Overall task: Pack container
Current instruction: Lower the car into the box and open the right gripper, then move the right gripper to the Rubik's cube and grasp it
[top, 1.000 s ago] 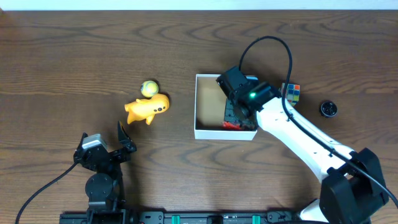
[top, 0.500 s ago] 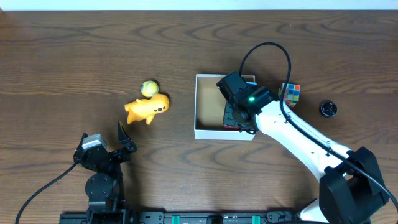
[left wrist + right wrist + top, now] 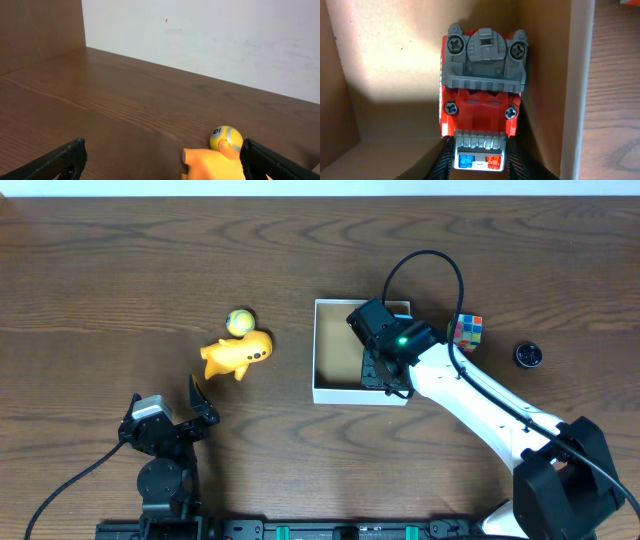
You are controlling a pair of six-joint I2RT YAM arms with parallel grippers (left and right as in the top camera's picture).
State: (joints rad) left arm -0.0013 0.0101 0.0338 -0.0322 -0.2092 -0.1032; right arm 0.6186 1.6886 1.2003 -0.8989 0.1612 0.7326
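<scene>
The container (image 3: 335, 393) is a square white-walled box with a brown floor at the table's middle. My right gripper (image 3: 386, 372) is down inside its right side, shut on a red and grey toy truck (image 3: 482, 85). In the right wrist view the gripper (image 3: 479, 161) clasps the truck's end with blue and red lights, and the truck lies on the brown floor beside the white wall (image 3: 577, 75). My left gripper (image 3: 202, 406) is open and empty near the front left, and the left wrist view (image 3: 162, 167) shows its jaws wide apart.
A yellow-orange animal toy (image 3: 237, 354) and a small yellow ball (image 3: 239, 322) lie left of the container, ahead of my left gripper (image 3: 215, 162). A colour cube (image 3: 466, 330) and a small black round thing (image 3: 528, 355) lie to the container's right.
My right gripper has come down slightly and closed on the truck. The left arm has not moved.
</scene>
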